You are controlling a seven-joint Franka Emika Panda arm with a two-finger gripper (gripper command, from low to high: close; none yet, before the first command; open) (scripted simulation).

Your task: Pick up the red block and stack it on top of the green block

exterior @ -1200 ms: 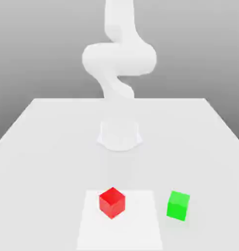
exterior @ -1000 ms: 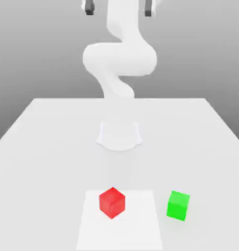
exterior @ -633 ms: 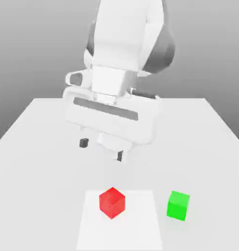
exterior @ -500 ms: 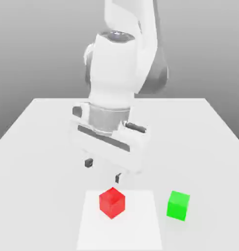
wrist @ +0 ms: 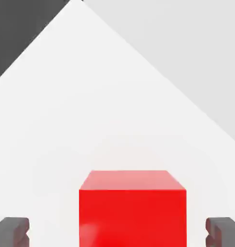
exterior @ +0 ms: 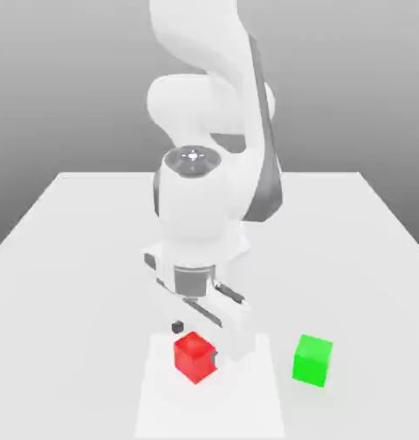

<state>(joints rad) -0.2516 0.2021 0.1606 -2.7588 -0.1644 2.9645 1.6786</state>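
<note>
The red block (exterior: pixel 194 357) sits on the white table, near the front in the exterior view. My gripper (exterior: pixel 196 342) has come down over it and stands open, one dark fingertip (exterior: pixel 177 326) behind and to the exterior view's left of the cube, the other at its right edge. In the hand view the red block (wrist: pixel 132 207) lies between the two dark fingertips (wrist: pixel 11 231), with a clear gap on each side of the gripper (wrist: pixel 117 232). The green block (exterior: pixel 312 359) rests alone on the table to the exterior view's right of the red one.
A slightly brighter square patch (exterior: pixel 161 404) on the table (exterior: pixel 67 258) lies under the red block. The arm's white body (exterior: pixel 204 206) rises directly behind the blocks. The table's edges run along the exterior view's left and right.
The hand has dropped from high above the table down to the red block, and its open fingers now straddle the cube. Neither block has moved.
</note>
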